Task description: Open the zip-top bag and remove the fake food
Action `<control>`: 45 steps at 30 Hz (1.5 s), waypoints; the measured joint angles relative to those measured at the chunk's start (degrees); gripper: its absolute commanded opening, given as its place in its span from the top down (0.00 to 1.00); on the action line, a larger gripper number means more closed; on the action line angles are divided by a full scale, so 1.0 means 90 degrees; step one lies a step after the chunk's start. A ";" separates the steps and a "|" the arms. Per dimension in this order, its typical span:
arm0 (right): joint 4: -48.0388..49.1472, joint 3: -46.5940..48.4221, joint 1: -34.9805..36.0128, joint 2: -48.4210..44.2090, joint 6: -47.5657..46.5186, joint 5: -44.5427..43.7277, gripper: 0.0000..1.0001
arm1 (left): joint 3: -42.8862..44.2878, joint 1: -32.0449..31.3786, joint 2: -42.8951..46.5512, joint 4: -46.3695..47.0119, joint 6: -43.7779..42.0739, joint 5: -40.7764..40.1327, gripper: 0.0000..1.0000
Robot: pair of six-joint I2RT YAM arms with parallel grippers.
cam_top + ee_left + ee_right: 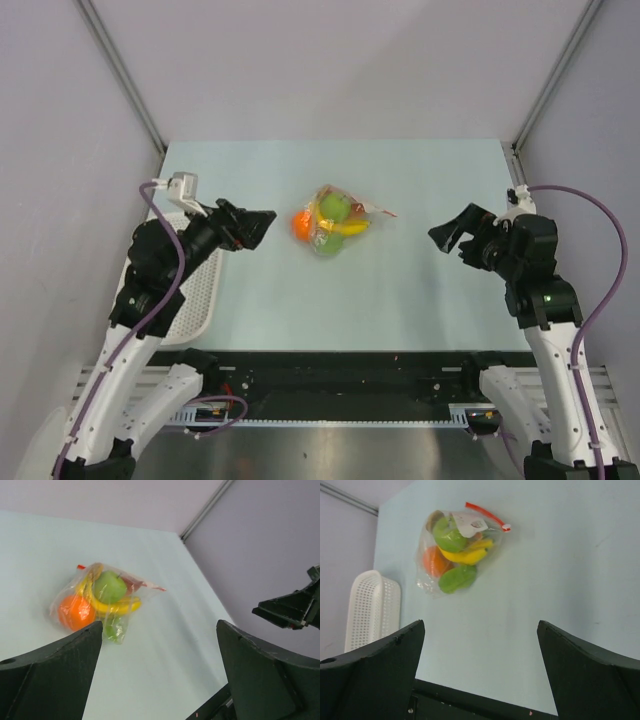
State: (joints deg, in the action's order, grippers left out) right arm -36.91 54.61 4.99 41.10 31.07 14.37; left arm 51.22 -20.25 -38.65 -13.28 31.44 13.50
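Note:
The zip-top bag (334, 221) lies in the middle of the table, clear and crinkly, its red zip strip (486, 513) shut at the far right end. Inside it are the fake food: an orange-red piece (301, 227), a round green fruit (335, 207), a yellow banana (350, 227) and a flat green piece (457, 578). The bag also shows in the left wrist view (100, 602). My left gripper (262, 226) is open and empty, just left of the bag. My right gripper (444, 236) is open and empty, well to the right of the bag.
A white perforated basket (192, 290) stands at the table's left edge under my left arm; it also shows in the right wrist view (371, 607). Grey walls close in the table on three sides. A black rail runs along the near edge.

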 measured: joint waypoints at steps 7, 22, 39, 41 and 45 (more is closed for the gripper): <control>-0.0335 0.0036 0.0000 0.0498 -0.0143 -0.0202 0.00 | 0.0969 0.0010 -0.1761 -0.1219 -0.0330 0.0112 0.01; 0.1576 0.0899 0.0272 0.5161 0.0862 0.1838 0.00 | 0.0000 0.0015 -0.2089 -0.1513 -0.0041 0.1557 0.01; 0.3689 0.1693 -0.0002 0.7888 0.2261 0.3169 0.59 | -0.0056 -0.0034 -0.1535 -0.1756 -0.0335 0.2028 0.06; 0.3842 0.1770 0.0019 0.8004 0.2356 0.3330 0.67 | 0.0100 -0.0209 -0.1576 -0.1736 -0.0508 0.1996 0.06; 0.3837 0.1783 0.0112 0.7929 0.2305 0.3446 0.80 | 0.0680 -0.1175 -0.1834 -0.1690 -0.1088 0.1540 0.06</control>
State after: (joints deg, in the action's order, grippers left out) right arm -2.37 70.65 6.00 112.46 51.81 45.39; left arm 57.34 -30.83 -55.16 -28.49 21.65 27.35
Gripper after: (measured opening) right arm 0.276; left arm 0.941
